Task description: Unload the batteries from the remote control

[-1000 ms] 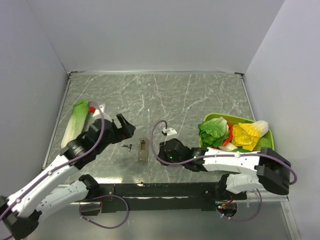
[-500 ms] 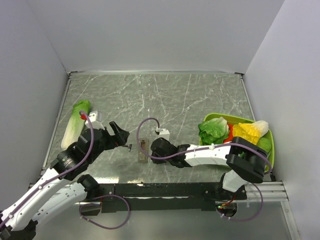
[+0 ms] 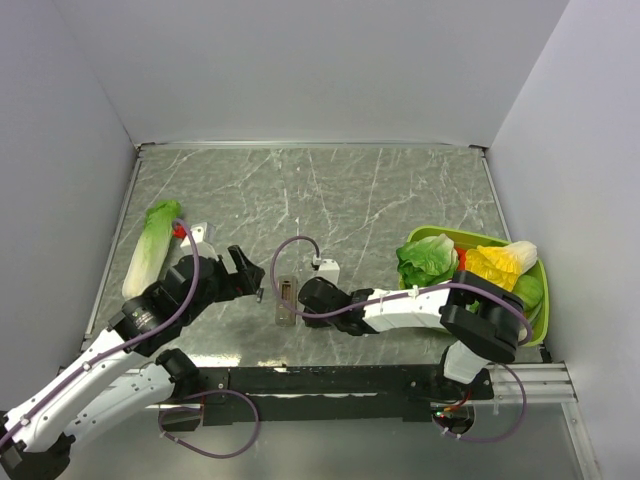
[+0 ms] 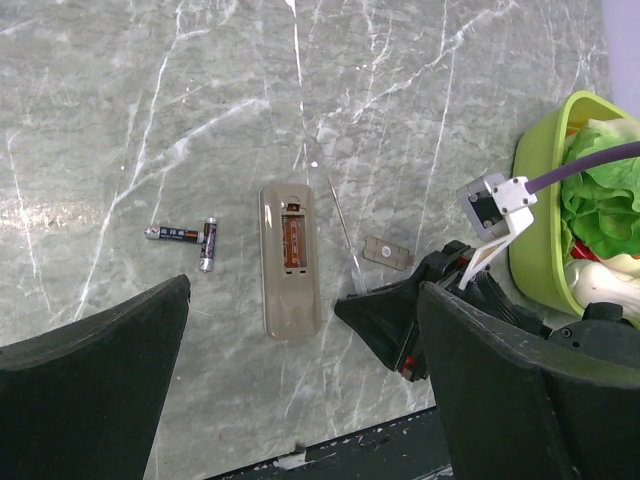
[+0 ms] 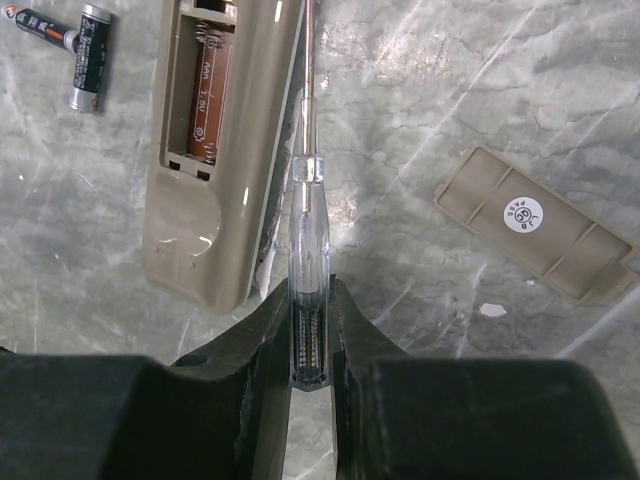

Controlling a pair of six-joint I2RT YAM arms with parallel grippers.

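The remote control lies back up on the marble, its grey-tan recess open with a brown printed cylinder inside. Two slim batteries lie loose just left of it, also seen as batteries in the right wrist view. My right gripper is shut on a clear-handled screwdriver, whose shaft runs along the remote control's right edge. My left gripper hangs open above the table left of the remote, nothing between its fingers. From above, the left gripper is left of the remote control, the right gripper just right of it.
The detached battery cover lies flat right of the screwdriver. A long pale-green cabbage lies at the left edge. A green bowl of vegetables sits at the right. The table's near edge is close below the remote.
My right gripper has come down with the screwdriver at the remote's right side. My left gripper has barely moved, still open.
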